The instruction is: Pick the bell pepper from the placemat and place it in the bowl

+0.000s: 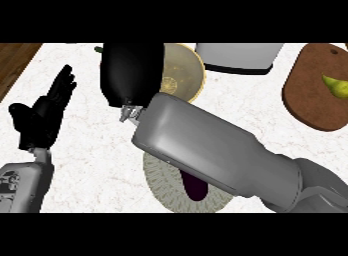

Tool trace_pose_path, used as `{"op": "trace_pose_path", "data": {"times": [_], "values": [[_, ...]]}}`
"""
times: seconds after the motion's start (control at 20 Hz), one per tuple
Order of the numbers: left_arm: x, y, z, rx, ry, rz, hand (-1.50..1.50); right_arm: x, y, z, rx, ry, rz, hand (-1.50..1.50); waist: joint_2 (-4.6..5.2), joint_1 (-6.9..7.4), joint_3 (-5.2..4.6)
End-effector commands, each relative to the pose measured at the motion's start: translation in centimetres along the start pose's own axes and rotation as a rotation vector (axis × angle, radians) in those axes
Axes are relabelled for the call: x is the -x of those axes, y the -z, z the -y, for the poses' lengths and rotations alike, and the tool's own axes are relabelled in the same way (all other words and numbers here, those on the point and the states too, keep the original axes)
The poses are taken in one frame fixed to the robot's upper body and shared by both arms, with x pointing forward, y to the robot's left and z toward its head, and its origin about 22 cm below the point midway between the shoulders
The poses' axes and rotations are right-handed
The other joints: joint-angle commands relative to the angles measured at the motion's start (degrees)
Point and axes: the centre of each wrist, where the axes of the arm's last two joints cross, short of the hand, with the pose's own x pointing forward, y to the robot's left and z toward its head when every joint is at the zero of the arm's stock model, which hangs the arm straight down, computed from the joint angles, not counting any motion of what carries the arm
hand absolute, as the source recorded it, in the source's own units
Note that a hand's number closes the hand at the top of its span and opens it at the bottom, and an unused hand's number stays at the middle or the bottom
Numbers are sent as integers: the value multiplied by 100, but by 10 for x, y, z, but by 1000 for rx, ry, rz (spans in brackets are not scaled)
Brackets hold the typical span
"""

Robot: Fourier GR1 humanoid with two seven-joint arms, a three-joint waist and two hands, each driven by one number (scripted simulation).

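At the far middle of the counter (96, 150), the right hand (131, 70) is held over the left rim of the yellowish bowl (186, 75), back upward; whether it is curled round anything cannot be told. The bell pepper is not plainly seen. Only a green speck (99, 49) shows at the hand's upper left edge, and it is judged to be part of the pepper carried under the palm.

A bell pepper is judged light, hollow and fairly stiff, with a smooth, slippery skin. It is best taken round its broad body rather than by the stem.

The visible part of the bowl is seen to hold nothing; the rest is hidden by the hand. On the round woven placemat (162, 192), near the lower edge, a dark purple thing (197, 189) is left, half covered by the right forearm. A yellow-green pear (340, 88) lies on the brown cutting board (310, 100) at the right. A white container (240, 57) stands just right of the bowl.

The left hand (45, 107) is rested at the left, fingers straight and close together.
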Motion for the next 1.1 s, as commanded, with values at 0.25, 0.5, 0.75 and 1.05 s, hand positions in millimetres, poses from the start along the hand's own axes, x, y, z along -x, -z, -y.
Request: {"op": "trace_pose_path", "data": {"times": [0.25, 0.5, 0.75, 1.05], "values": [[10, -9, -12, -37, 10, -5, 0, 11, 26, -17, 7, 173, -208, 150, 36, -233, 11], [4, -5, -4, -37, 1, -3, 0, 38, 37, -52, 19, 194, -208, 150, 75, -228, 13], [5, -5, -19, -63, 8, -13, 0, 66, 54, -74, 39, 205, -198, 150, 93, -265, 16], [-1, 0, -22, -69, 13, -12, 0, 93, 65, -93, -213, 19, -390, 150, 87, -325, 13]]}}
